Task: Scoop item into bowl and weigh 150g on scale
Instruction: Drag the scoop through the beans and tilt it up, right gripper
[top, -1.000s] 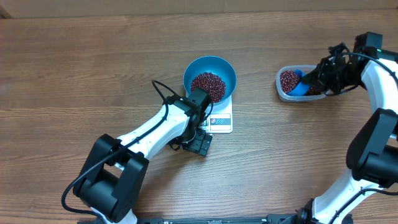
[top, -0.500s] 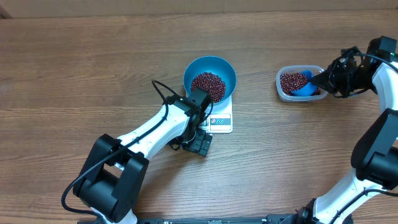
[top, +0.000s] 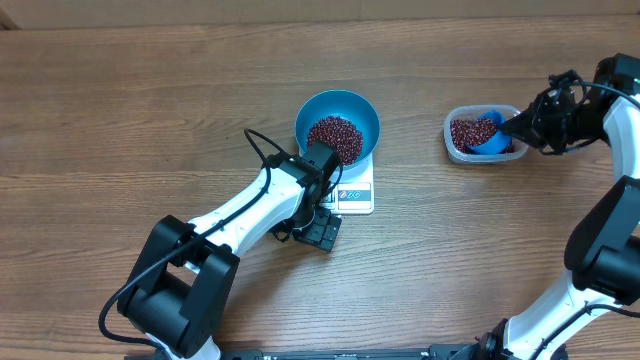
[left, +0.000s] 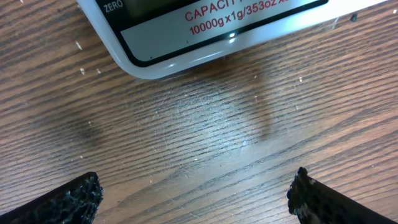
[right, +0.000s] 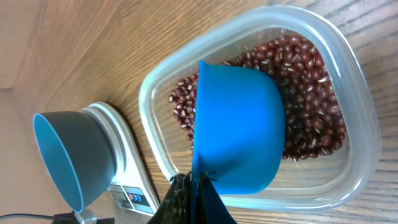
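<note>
Since the earlier frame the right arm has drawn back toward the right edge of the overhead picture, taking the scoop (top: 490, 137) with it to the right side of the tub; the left arm has not moved.

At lower left and centre of the overhead view the left arm reaches across the desk (top: 120, 120). Its left hand (left: 196, 199) sits low over bare wood just below the scale (top: 356, 195), its 2 fingers (left: 71, 199) spread wide apart with nothing between them. In the left wrist view the white front edge of the scale with red print runs across the top of the frame.

On the scale stands the blue bowl (top: 318, 108), centre of the frame and wider than the scale beneath it. A heap of dark red-brown beans (top: 335, 135) lies in it. The display cannot be read.

At upper right is the clear tub (top: 453, 150), well apart from the scale and also holding beans. The blue scoop lies tilted inside it on the beans. The right hand (top: 525, 125) is pinched together on the scoop's near end.
</note>
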